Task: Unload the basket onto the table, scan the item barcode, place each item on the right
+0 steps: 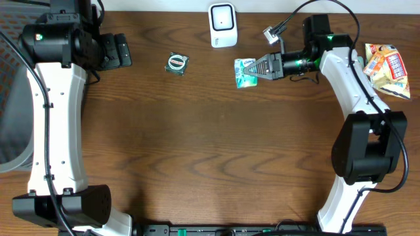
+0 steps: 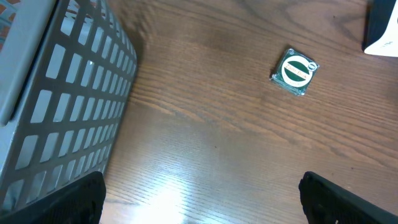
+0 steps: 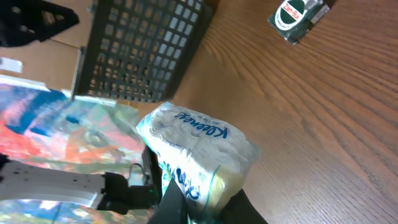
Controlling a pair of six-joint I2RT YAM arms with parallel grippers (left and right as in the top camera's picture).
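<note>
The right gripper [image 1: 254,67] is clamped shut on the tissue pack [image 1: 241,76], holding it just beside the scanner [image 1: 222,25] near the tabletop's far edge, while the left gripper [image 1: 122,51] hangs wide open and empty; presenting seems underway, and next the barcode must face the scanner.

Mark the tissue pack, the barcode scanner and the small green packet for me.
tissue pack [image 3: 198,144]: right wrist view, on its printed wrapper face.
barcode scanner [image 1: 223,25]: overhead view, middle of its white body.
small green packet [image 2: 296,71]: left wrist view, on its round label.
</note>
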